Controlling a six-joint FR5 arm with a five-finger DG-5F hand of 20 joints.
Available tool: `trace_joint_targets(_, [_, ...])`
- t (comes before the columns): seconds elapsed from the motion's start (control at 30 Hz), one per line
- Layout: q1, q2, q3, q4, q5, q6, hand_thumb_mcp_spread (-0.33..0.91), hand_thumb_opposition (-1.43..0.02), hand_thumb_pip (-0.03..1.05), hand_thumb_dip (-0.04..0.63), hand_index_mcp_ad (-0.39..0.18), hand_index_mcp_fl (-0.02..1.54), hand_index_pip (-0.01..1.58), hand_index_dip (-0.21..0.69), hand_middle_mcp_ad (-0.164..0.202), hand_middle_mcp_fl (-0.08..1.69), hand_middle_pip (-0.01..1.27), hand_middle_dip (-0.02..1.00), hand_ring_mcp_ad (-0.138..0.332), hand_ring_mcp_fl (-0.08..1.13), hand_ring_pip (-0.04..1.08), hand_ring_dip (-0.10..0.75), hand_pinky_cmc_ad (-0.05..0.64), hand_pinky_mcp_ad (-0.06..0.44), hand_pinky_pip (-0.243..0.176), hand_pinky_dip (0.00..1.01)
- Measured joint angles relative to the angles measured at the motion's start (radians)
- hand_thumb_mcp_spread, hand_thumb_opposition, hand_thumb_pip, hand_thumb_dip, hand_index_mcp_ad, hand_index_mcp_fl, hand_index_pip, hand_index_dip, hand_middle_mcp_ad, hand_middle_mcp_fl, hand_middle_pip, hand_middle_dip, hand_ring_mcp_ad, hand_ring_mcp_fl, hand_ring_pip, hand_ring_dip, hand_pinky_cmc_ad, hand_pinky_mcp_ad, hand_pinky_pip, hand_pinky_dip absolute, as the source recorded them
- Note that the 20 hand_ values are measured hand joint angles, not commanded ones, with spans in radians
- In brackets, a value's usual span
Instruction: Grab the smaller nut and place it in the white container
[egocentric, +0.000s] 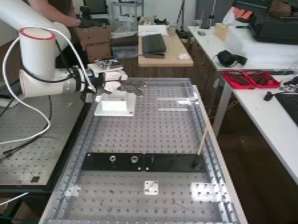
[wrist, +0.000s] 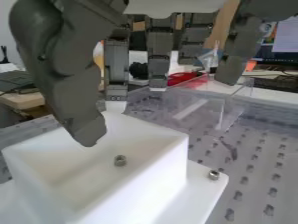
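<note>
Over the white container (egocentric: 114, 106) at the bench's far part, the hand (egocentric: 133, 87) hangs from the arm's flange. In the wrist view the hand (wrist: 158, 55) has its fingers extended, with nothing between them and the thumb, whose tip is above the rim of the white container (wrist: 174, 150). Inside, on the container's floor, lies the smaller nut (wrist: 120, 160), apart from the hand. On the black bar (egocentric: 174, 162) in the high view stand the larger nut (egocentric: 113, 159) and the bearing (egocentric: 134, 159).
A clear plastic box (wrist: 206, 107) stands beside the container on the perforated bench. A bolt head (wrist: 213, 175) sits on the container's base plate. A thin wooden stick (egocentric: 203, 137) rises at the bar's right end. Red trays (egocentric: 249, 79) lie on the side table.
</note>
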Motion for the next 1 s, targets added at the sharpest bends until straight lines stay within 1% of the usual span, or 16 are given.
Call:
trace_joint_targets(0.03, [-0.002, 0.002, 0.000, -0.001, 0.002, 0.001, 0.41, -0.84, 0.71, 0.206, -0.188, 0.06, 1.29, 0.009, 0.061, 0.26, 0.11, 0.25, 0.096, 0.02, 0.10, 0.089, 0.347, 0.295, 0.054, 0.32])
trace_joint_targets(0.2, [-0.020, 0.041, 0.005, -0.027, 0.029, 0.008, 0.39, -0.82, 0.72, 0.206, -0.188, 0.02, 1.24, 0.000, 0.058, 0.23, 0.11, 0.25, 0.093, 0.02, 0.10, 0.089, 0.347, 0.297, 0.037, 0.37])
trace_joint_targets(0.23, [-0.023, 0.048, 0.007, -0.032, 0.033, 0.010, 0.39, -0.82, 0.72, 0.206, -0.188, 0.02, 1.24, 0.000, 0.063, 0.23, 0.11, 0.25, 0.093, 0.02, 0.10, 0.089, 0.347, 0.293, 0.019, 0.37])
trace_joint_targets(0.3, [-0.035, 0.084, 0.015, -0.054, 0.053, 0.018, 0.39, -0.82, 0.71, 0.206, -0.188, 0.02, 1.19, -0.012, 0.063, 0.23, 0.11, 0.25, 0.091, 0.01, 0.10, 0.089, 0.347, 0.293, 0.021, 0.38])
trace_joint_targets(0.37, [-0.044, 0.114, 0.024, -0.071, 0.072, 0.024, 0.36, -0.82, 0.71, 0.206, -0.187, 0.02, 1.14, -0.024, 0.061, 0.23, 0.11, 0.25, 0.091, 0.01, 0.10, 0.089, 0.347, 0.293, 0.000, 0.39])
trace_joint_targets(0.47, [-0.061, 0.168, 0.054, -0.115, 0.135, 0.035, 0.33, -0.80, 0.68, 0.206, -0.197, 0.02, 0.97, -0.042, 0.058, 0.23, 0.11, 0.25, 0.093, 0.01, 0.10, 0.089, 0.349, 0.293, -0.010, 0.42])
trace_joint_targets(0.5, [-0.067, 0.186, 0.070, -0.134, 0.170, 0.042, 0.33, -0.79, 0.66, 0.206, -0.197, 0.02, 0.88, -0.044, 0.058, 0.23, 0.11, 0.25, 0.093, 0.01, 0.10, 0.089, 0.349, 0.293, -0.028, 0.43])
trace_joint_targets(0.53, [-0.068, 0.188, 0.072, -0.136, 0.175, 0.044, 0.32, -0.79, 0.65, 0.206, -0.188, 0.02, 0.79, -0.044, 0.058, 0.23, 0.11, 0.25, 0.094, 0.01, 0.10, 0.089, 0.349, 0.297, -0.031, 0.45])
trace_joint_targets(0.57, [-0.073, 0.203, 0.088, -0.154, 0.215, 0.054, 0.30, -0.77, 0.64, 0.204, -0.178, 0.02, 0.71, -0.044, 0.063, 0.24, 0.11, 0.25, 0.098, 0.01, 0.10, 0.089, 0.351, 0.293, -0.044, 0.44])
trace_joint_targets(0.63, [-0.080, 0.221, 0.109, -0.173, 0.275, 0.073, 0.28, -0.76, 0.57, 0.204, -0.159, 0.02, 0.54, -0.044, 0.059, 0.22, 0.11, 0.25, 0.101, 0.00, 0.10, 0.089, 0.351, 0.293, -0.042, 0.46])
trace_joint_targets(0.73, [-0.088, 0.245, 0.134, -0.189, 0.381, 0.111, 0.24, -0.74, 0.56, 0.159, -0.134, 0.02, 0.35, -0.030, 0.063, 0.21, 0.11, 0.25, 0.124, 0.00, 0.10, 0.089, 0.361, 0.314, -0.061, 0.50])
trace_joint_targets(0.77, [-0.090, 0.252, 0.141, -0.194, 0.418, 0.121, 0.24, -0.73, 0.54, 0.164, -0.126, 0.02, 0.31, -0.019, 0.063, 0.21, 0.11, 0.25, 0.122, 0.00, 0.10, 0.089, 0.363, 0.314, -0.061, 0.51])
trace_joint_targets(0.8, [-0.091, 0.256, 0.147, -0.199, 0.443, 0.129, 0.24, -0.73, 0.51, 0.154, -0.119, 0.02, 0.27, -0.014, 0.066, 0.20, 0.11, 0.25, 0.140, 0.00, 0.10, 0.089, 0.365, 0.311, -0.061, 0.51])
trace_joint_targets(0.83, [-0.091, 0.257, 0.149, -0.200, 0.451, 0.132, 0.24, -0.73, 0.50, 0.143, -0.119, 0.02, 0.25, -0.009, 0.065, 0.16, 0.11, 0.25, 0.134, 0.00, 0.10, 0.089, 0.367, 0.326, -0.058, 0.51])
trace_joint_targets(0.9, [-0.094, 0.265, 0.160, -0.211, 0.496, 0.153, 0.24, -0.73, 0.50, 0.141, -0.131, 0.04, 0.21, 0.017, 0.059, 0.15, 0.11, 0.25, 0.140, 0.00, 0.10, 0.089, 0.384, 0.332, -0.063, 0.52])
trace_joint_targets(1.0, [-0.097, 0.277, 0.174, -0.231, 0.560, 0.175, 0.24, -0.73, 0.50, 0.141, -0.106, 0.05, 0.16, 0.033, 0.066, 0.15, 0.11, 0.25, 0.152, 0.00, 0.10, 0.089, 0.398, 0.328, -0.075, 0.52])
